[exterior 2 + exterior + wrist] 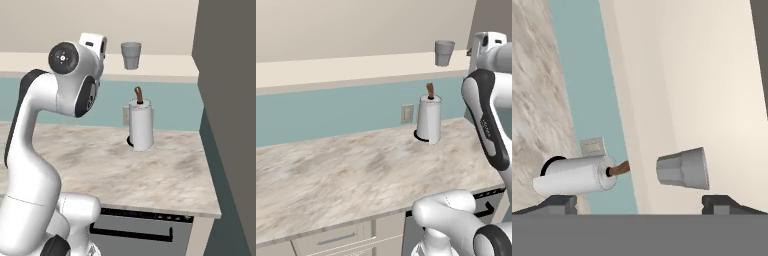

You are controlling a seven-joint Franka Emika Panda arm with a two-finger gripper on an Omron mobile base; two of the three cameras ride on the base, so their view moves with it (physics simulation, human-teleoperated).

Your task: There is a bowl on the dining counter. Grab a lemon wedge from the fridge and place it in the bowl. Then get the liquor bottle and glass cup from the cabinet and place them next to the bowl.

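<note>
Marbled stone countertop (346, 170), teal backsplash (331, 112) with wall outlet (407, 113), cream cabinet front (346, 70) above, paper towel roll (429, 119)

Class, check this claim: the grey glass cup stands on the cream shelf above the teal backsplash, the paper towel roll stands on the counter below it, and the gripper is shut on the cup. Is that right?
One detail is wrong. The gripper is open and not holding the glass cup: the hand view shows its fingertips spread apart, clear of the cup. The cup does stand on the shelf, with the paper towel roll on the counter below.

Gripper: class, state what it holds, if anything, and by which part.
Nothing is held. The gripper stands open, and the glass cup lies ahead between its fingertips, ungrasped.
</note>
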